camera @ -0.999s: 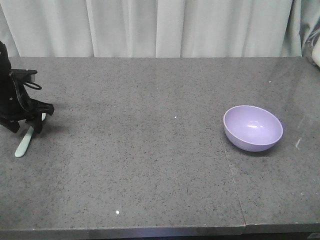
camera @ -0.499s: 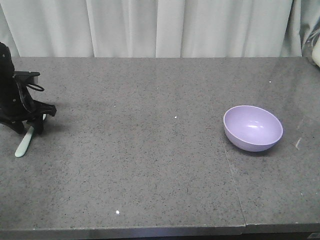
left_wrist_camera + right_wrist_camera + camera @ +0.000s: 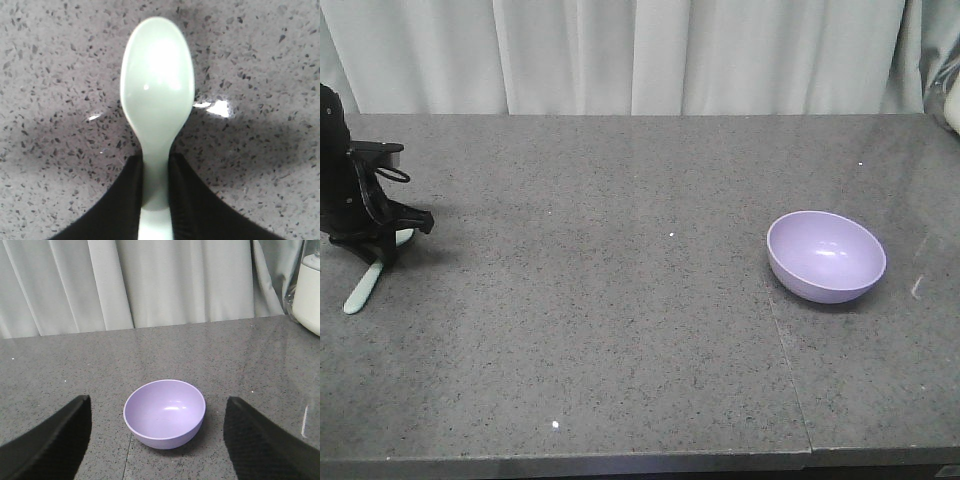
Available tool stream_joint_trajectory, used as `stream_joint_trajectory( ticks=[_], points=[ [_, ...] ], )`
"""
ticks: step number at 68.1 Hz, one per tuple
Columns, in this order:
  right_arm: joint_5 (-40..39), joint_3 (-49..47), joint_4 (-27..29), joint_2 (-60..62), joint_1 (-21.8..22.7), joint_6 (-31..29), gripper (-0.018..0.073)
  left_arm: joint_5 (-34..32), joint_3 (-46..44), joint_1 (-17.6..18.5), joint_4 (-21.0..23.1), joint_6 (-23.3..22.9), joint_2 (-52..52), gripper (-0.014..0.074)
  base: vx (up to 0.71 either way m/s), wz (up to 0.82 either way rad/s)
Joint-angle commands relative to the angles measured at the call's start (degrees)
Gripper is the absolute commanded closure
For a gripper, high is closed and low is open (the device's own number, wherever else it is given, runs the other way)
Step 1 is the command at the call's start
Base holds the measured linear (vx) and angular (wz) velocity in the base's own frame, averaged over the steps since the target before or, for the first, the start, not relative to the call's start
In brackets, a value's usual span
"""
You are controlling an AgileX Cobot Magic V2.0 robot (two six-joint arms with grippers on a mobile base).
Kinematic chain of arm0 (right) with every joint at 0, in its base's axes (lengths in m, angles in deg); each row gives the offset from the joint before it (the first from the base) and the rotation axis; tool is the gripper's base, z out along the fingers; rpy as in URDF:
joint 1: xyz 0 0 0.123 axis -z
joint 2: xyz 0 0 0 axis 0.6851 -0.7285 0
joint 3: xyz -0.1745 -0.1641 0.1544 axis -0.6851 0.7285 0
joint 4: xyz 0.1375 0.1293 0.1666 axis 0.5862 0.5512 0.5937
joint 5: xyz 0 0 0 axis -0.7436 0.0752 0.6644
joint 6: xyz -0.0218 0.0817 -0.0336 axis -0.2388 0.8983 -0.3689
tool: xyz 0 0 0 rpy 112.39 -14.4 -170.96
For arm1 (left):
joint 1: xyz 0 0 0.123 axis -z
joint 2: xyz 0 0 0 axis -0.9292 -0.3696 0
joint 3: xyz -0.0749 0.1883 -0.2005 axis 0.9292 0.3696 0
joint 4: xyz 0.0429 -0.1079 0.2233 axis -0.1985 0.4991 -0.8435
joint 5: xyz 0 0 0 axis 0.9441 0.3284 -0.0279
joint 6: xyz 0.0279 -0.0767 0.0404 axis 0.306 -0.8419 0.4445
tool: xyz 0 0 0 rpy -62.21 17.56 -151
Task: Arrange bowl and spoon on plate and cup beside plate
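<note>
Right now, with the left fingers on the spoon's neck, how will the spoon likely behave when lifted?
The spoon looks like thick moulded plastic, so probably stiff and light. Its glossy head shows glare, so it may be slippery. The fingers pinch its narrow neck, off centre, so the handle might pivot downward.

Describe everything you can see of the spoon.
The spoon is pale mint green, glossy, plastic-looking, with an oval head and thick handle. The left gripper has its jaws shut on the neck just below the head. The handle slants down toward the grey speckled table; whether it touches is unclear.
</note>
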Motion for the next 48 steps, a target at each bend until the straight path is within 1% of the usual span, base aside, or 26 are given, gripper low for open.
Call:
stream_joint_trajectory(
  ticks=[1,6,12,21,28,34,40,45,48],
  points=[
    [-4.1,-1.9,0.9,-0.7,0.1,-0.5,0.0016,0.1,-0.8,0.0,2.0,0.5,3.9,0.0604,0.00,0.00],
    [-4.1,-1.9,0.9,-0.8,0.1,-0.1,0.0016,-1.9,-0.8,0.0,3.7,1.5,6.9,0.0604,0.00,0.00],
    [-3.2,-2.8,0.9,-1.9,0.1,1.0,0.0016,-5.3,-0.8,-0.2,6.7,1.9,11.3,0.0604,0.00,0.00],
    [0.8,-7.8,0.9,-6.9,0.1,1.4,0.0016,-9.6,-0.8,-0.9,11.8,2.0,19.7,0.0604,0.00,0.00],
    [2.5,-14.2,0.6,-11.9,0.1,2.4,0.0016,-12.0,-0.8,-1.8,17.1,2.4,25.3,0.0604,0.00,0.00],
    [4.4,-20.7,-0.6,-16.7,0.2,3.4,0.0016,-13.9,-0.8,-2.7,23.6,4.3,30.5,0.0604,0.00,0.00],
    [8.3,-27.8,-2.0,-22.3,0.2,5.0,0.0016,-15.5,-0.8,-3.6,28.5,6.3,34.5,0.0604,0.00,0.00],
    [11.5,-33.6,-5.2,-27.5,0.4,7.7,0.0016,-16.6,-0.8,-4.2,31.2,8.0,37.7,0.0604,0.00,0.00],
    [13.1,-36.5,-7.7,-30.4,0.4,9.6,0.0016,-17.2,-0.8,-4.2,31.8,8.1,39.7,0.0604,0.00,0.00]
  ],
)
